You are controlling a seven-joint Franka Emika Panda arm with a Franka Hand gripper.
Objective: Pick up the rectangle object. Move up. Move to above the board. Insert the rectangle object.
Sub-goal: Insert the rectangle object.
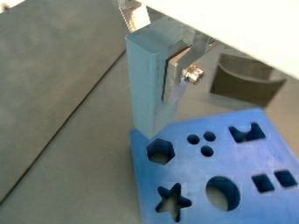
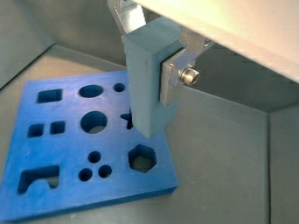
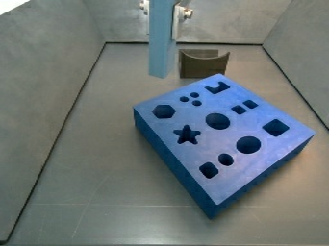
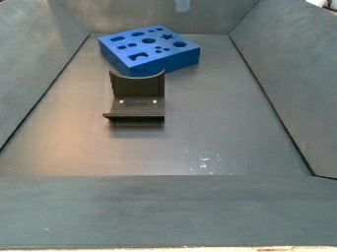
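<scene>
My gripper [image 1: 156, 52] is shut on the rectangle object [image 1: 142, 96], a pale light-blue bar that hangs upright from the silver fingers [image 1: 176, 74]. It shows the same way in both wrist views, with the gripper [image 2: 152, 52] gripping the bar [image 2: 142, 96] near its upper end. In a side view the gripper [image 3: 164, 8] holds the bar [image 3: 161, 48] high above the floor, just off the board's far left corner by the hexagon hole. The board [image 3: 293, 142], a bright-blue slab with dark shaped holes, lies flat; it also shows in both wrist views [image 1: 239, 157] [image 2: 70, 149] and the other side view [image 4: 152, 61].
A dark brown U-shaped block [image 3: 202, 62] stands on the floor behind the board, near the bar; it shows in a wrist view [image 1: 246, 79] and in a side view [image 4: 136, 98] too. Grey sloping walls close in the floor on all sides.
</scene>
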